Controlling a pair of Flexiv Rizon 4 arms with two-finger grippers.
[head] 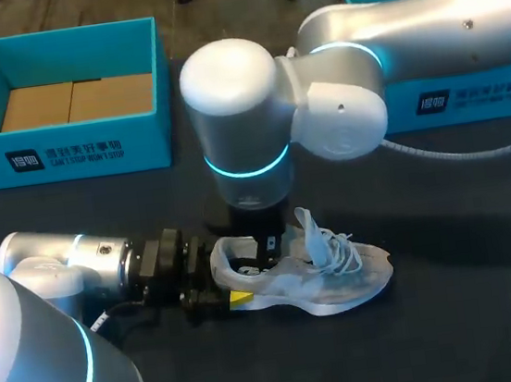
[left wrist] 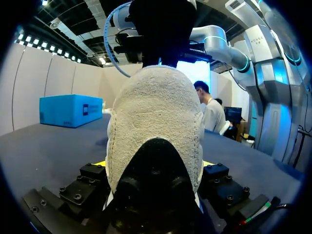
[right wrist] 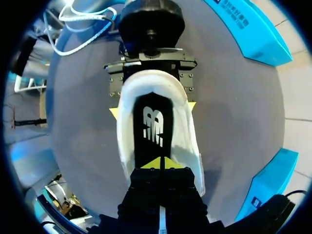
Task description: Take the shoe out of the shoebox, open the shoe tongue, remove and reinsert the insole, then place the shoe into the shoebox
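Left jaws pinch shoe (head: 341, 278) at heel; right jaws sit inside.

Logo print — shoebox (head: 65, 157); white logo — insole (right wrist: 154, 139).

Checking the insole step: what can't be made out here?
Right wrist view: right gripper covers the toe of the shoe; whether its shut tips pinch the insole is unclear.
Head view: the shoe hides that gripper's tips.
Left wrist view: the heel blocks the insole.
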